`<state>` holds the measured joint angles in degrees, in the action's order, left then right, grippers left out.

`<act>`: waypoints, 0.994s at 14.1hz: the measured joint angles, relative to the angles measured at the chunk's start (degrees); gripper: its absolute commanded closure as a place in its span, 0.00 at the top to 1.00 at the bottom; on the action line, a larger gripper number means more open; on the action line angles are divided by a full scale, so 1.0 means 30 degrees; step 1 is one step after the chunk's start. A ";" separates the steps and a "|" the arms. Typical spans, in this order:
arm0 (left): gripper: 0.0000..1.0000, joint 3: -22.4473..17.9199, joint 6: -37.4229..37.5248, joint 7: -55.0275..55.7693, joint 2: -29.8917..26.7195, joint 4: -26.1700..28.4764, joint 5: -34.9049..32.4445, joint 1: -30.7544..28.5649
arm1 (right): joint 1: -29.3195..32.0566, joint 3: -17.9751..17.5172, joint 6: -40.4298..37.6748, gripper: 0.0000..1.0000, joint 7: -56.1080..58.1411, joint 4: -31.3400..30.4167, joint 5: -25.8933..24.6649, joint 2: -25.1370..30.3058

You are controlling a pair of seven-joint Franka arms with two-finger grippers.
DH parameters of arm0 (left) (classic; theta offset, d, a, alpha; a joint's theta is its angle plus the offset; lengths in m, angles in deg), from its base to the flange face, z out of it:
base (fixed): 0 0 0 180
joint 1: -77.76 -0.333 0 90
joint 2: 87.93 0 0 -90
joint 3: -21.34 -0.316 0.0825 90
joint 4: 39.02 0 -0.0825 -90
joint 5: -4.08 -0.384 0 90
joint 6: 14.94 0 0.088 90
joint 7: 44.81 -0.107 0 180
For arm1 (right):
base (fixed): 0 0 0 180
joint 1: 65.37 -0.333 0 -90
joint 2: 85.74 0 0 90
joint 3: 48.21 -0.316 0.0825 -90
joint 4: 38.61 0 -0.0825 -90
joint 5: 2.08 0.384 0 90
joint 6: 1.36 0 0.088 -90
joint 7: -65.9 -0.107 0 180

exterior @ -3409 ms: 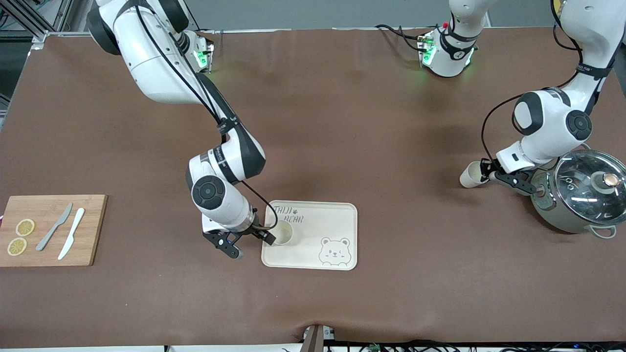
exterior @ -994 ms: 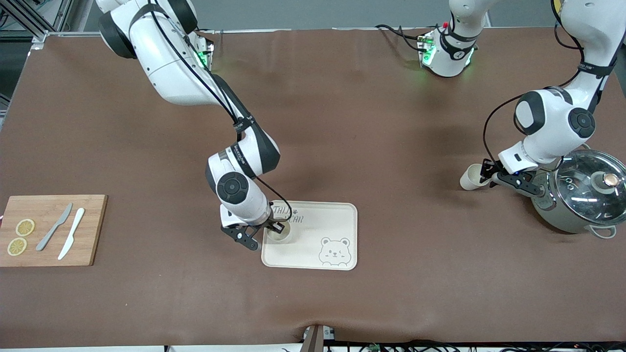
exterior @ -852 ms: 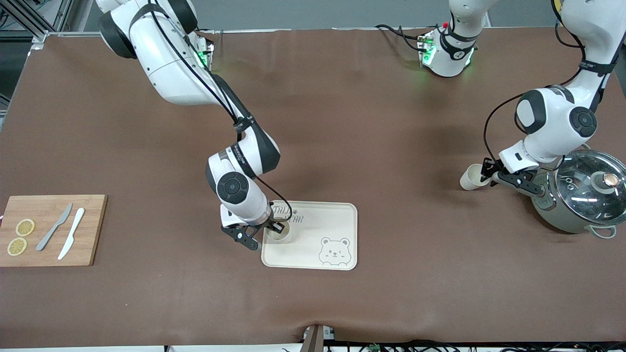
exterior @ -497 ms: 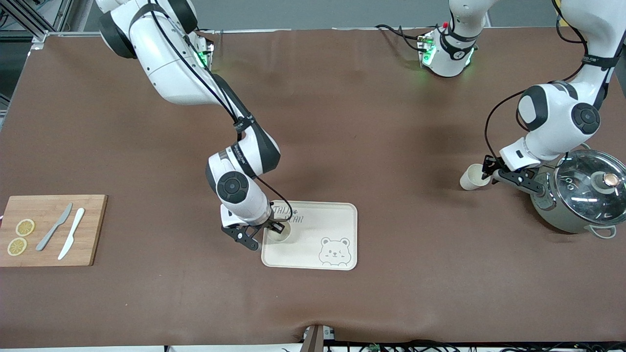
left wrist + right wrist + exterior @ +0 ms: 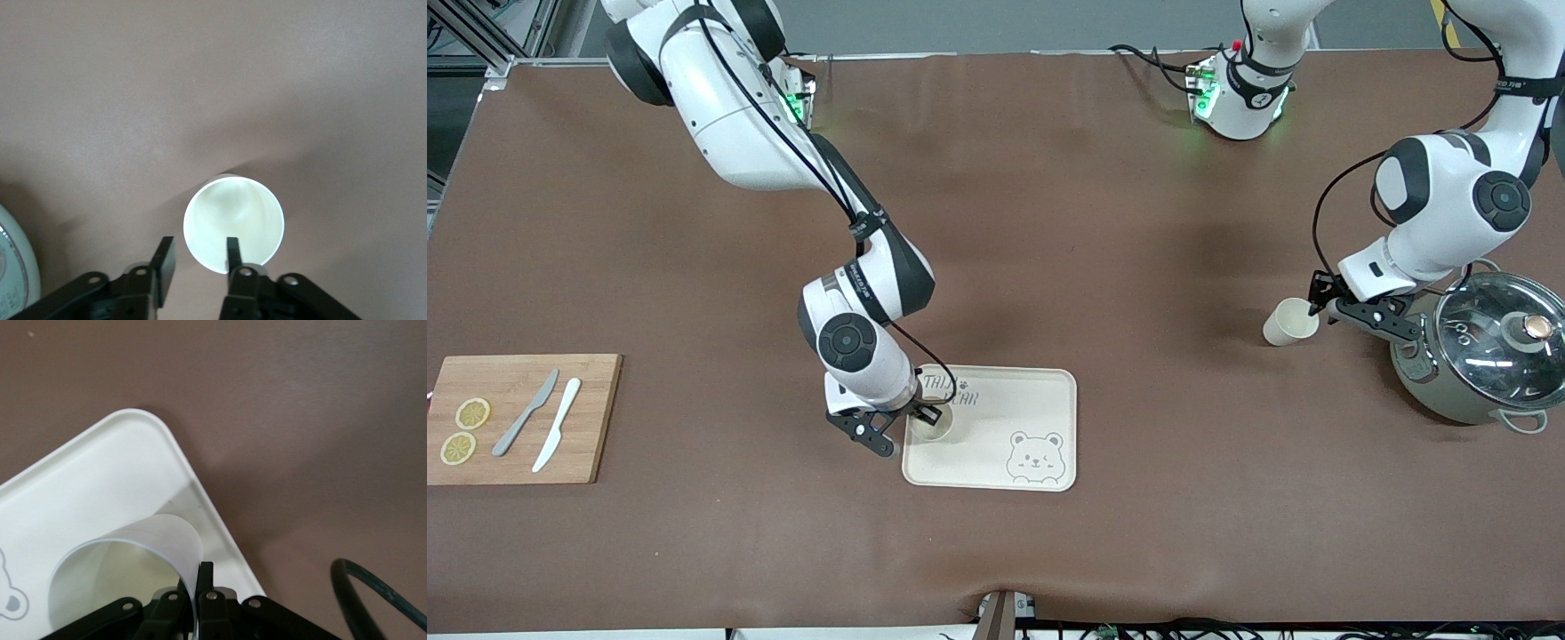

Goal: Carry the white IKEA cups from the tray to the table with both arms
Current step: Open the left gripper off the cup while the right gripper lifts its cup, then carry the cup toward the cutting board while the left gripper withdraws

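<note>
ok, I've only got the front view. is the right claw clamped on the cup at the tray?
Observer: Yes. The right wrist view shows the right claw pinching the wall of the cup, one finger inside and one outside, over the tray.
Operator: And the left one?
Observer: The left claw has let go and risen above the other cup. A gap shows between the fingers, so it looks open.
Operator: Is that cup upright?
Observer: Yes. The left wrist view looks straight down into its mouth. It stands on the bare table, with the edge of the pot beside it.
</note>
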<state>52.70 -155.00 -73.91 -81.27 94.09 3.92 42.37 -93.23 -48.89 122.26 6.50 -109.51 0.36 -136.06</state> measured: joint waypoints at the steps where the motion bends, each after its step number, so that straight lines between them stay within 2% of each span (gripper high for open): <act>1: 0.65 0.0002 0.0269 0.0000 -0.0095 -0.0146 0.0000 0.0000 | 0.0059 0.0039 -0.0962 0.00 0.0001 0.0316 0.0000 0.0148; 3: 0.84 0.0004 0.0499 0.0000 -0.0186 -0.0414 0.0000 0.0000 | 0.0184 0.0053 -0.2819 0.00 0.0004 0.1133 0.0000 0.0475; 6: 0.85 0.0003 0.0533 0.0032 -0.0210 -0.0826 0.0000 -0.0002 | 0.0255 0.0028 -0.5522 0.00 0.0087 0.2132 0.0006 0.1496; 7: 0.99 0.0003 0.0558 0.0151 -0.0220 -0.0997 0.0000 -0.0006 | 0.0391 0.0020 -0.6430 0.00 0.0345 0.2332 0.0053 0.1998; 10: 1.00 0.0003 0.0610 0.0787 -0.0254 -0.1637 0.0000 -0.0010 | 0.1817 0.0060 -0.9309 0.00 0.3463 0.2589 0.0675 0.3992; 14: 1.00 -0.0001 0.0648 0.1420 -0.0256 -0.2453 0.0000 -0.0019 | 0.5215 0.0136 -1.2778 0.00 1.0367 0.2588 0.0923 0.6331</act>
<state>52.69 -153.06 -69.65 -82.03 86.74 3.92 42.31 -77.59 -48.48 83.92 37.60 -101.75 3.13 -117.06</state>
